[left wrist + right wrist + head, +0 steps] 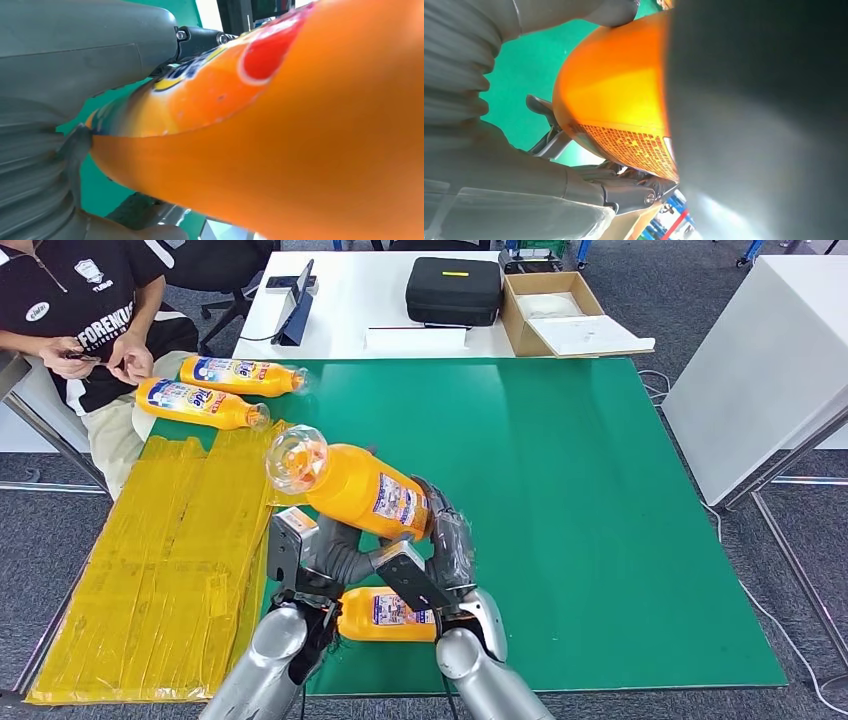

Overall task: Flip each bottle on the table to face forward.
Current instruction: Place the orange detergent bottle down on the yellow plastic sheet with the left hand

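Orange plastic bottle [355,487] raised at frame centre, gripped by both left hand [330,552] and right hand [445,540]; fingers mostly hidden. Second orange bottle [385,615] beneath wrists, partly covered. Two labelled orange bottles [215,390] upper left on green table mat [600,520].

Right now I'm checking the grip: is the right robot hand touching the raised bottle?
Touching. In the head view the right robot hand wraps the base of the raised bottle, lifted off the green table; the right wrist view shows fingers against its orange body.
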`<action>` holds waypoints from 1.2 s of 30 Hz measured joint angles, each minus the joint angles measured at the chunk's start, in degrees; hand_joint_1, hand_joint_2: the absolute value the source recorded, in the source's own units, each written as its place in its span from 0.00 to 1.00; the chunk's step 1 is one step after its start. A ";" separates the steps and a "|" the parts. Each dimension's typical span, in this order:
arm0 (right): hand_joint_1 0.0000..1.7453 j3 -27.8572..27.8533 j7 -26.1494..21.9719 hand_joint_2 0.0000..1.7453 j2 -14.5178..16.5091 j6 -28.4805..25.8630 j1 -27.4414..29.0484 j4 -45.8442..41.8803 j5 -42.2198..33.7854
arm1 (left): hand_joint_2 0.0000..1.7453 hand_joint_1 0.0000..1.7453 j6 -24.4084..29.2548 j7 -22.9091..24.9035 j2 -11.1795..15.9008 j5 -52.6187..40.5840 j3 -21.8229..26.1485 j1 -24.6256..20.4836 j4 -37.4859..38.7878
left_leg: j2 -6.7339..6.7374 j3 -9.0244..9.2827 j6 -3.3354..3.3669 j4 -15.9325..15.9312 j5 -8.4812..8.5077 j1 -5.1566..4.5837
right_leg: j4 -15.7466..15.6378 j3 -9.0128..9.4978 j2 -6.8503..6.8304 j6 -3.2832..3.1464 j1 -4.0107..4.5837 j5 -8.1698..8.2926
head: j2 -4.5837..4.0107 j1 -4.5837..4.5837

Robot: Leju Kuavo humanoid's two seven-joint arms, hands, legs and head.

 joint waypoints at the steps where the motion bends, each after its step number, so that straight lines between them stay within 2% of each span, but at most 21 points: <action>1: 1.00 0.09 0.03 1.00 0.00 0.11 0.04 0.06 0.09 | 1.00 0.00 0.02 0.01 -0.01 0.26 0.09 0.05 -0.10 | 0.00 0.00 0.00 0.00 0.00 0.00 | 0.00 0.00 0.00 0.00 0.00 0.00 | 0.00 0.00; 18: 1.00 1.04 0.91 1.00 -0.01 -0.44 0.69 1.79 1.19 | 1.00 0.00 0.05 0.16 -0.33 2.25 1.16 0.00 -0.64 | 0.00 0.00 0.00 0.00 0.00 0.00 | 0.00 -0.01 0.00 0.00 0.01 0.00 | 0.01 0.00; 22: 1.00 1.04 0.94 1.00 -0.02 -0.57 0.71 2.06 1.19 | 1.00 0.12 -0.01 0.16 -0.46 2.34 1.15 -0.02 -0.64 | 0.00 0.00 0.00 0.00 0.00 0.00 | 0.00 0.00 0.00 0.00 0.00 0.00 | 0.00 0.00; 23: 1.00 1.04 0.94 1.00 -0.02 -0.57 0.71 2.07 1.19 | 1.00 0.12 -0.01 0.16 -0.47 2.34 1.15 -0.02 -0.64 | 0.00 0.00 0.00 0.00 0.00 0.00 | 0.00 0.00 0.00 0.00 0.00 0.00 | 0.00 0.00; 25: 1.00 1.04 0.94 1.00 -0.01 -0.58 0.71 2.08 1.19 | 1.00 0.19 -0.01 0.16 -0.48 2.34 1.15 -0.02 -0.64 | 0.00 0.00 0.00 0.00 0.00 0.00 | 0.00 0.00 0.00 0.00 0.00 0.00 | 0.00 0.00; 29: 1.00 1.02 0.99 1.00 -0.01 -0.62 0.71 2.27 1.18 | 1.00 0.97 -0.34 0.12 -0.52 2.50 1.14 -0.02 -0.64 | 0.00 0.00 0.00 0.00 0.00 0.00 | 0.00 -0.01 0.00 0.00 0.01 0.00 | 0.00 0.01; 31: 1.00 0.98 0.99 1.00 0.00 -0.67 0.70 2.37 1.16 | 1.00 1.00 -0.65 0.05 -0.53 2.67 1.13 0.00 -0.76 | 0.00 0.00 0.00 0.00 0.00 0.00 | 0.00 -0.01 0.00 0.00 0.01 0.00 | 0.01 0.00; 36: 1.00 0.95 0.90 1.00 0.00 -0.80 0.70 2.41 1.11 | 1.00 1.00 -0.69 0.03 -0.53 2.76 1.14 0.02 -1.00 | 0.00 0.00 0.00 0.00 0.00 0.00 | 0.00 -0.01 0.00 0.00 0.01 0.00 | 0.01 0.00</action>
